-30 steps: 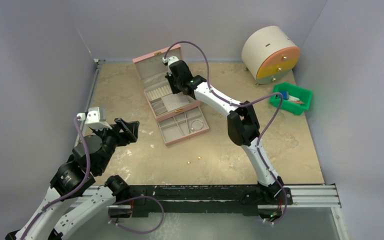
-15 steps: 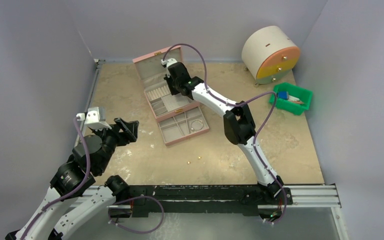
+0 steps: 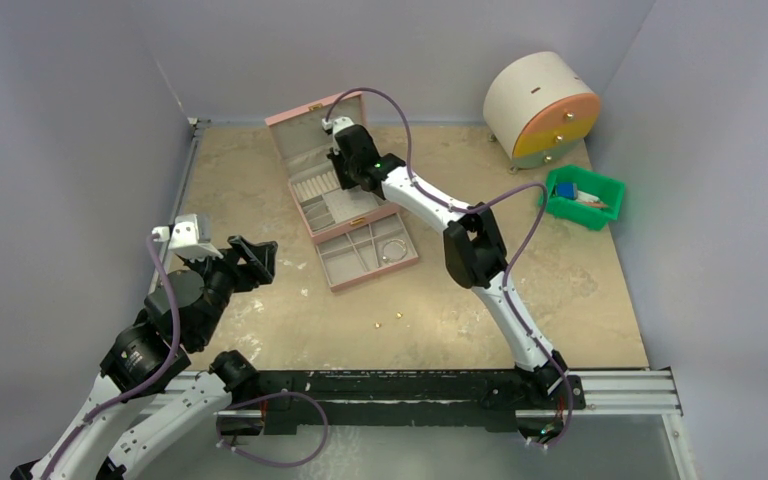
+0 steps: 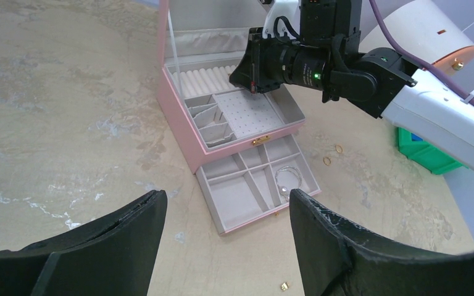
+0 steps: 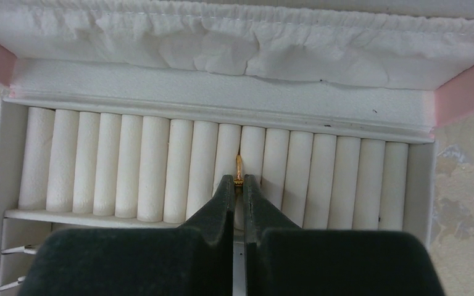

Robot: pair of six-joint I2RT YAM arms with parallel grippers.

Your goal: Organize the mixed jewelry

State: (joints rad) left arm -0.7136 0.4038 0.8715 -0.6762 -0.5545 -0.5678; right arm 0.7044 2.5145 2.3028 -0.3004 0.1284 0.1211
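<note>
From above, your right pincer (image 3: 340, 172) reaches into the pink box (image 3: 305, 128) near the desk's far edge. The wire bracelet (image 3: 393, 250) lies in the drawer (image 3: 345, 262), and two gold beads (image 3: 400, 317) sit on the desk toward its near edge.

Left wrist: your left pincer (image 4: 226, 203) gapes wide and empty. Two gold rings (image 4: 327, 161) lie beside the drawer.

Right wrist: the jaws pinch a thin gold piece (image 5: 239, 168) between the ring rolls (image 5: 154, 166). Expect it to be light, stiff and slippery, so hold it across its band.

Right arm (image 3: 430, 205) stretches toward 11 o'clock, right gripper (image 5: 239, 180) with fingers (image 5: 225, 192) pressed together. Left arm (image 3: 175, 310) is bent at 8 o'clock, left gripper (image 4: 227, 196) with fingers (image 4: 321, 228) spread wide.
</note>
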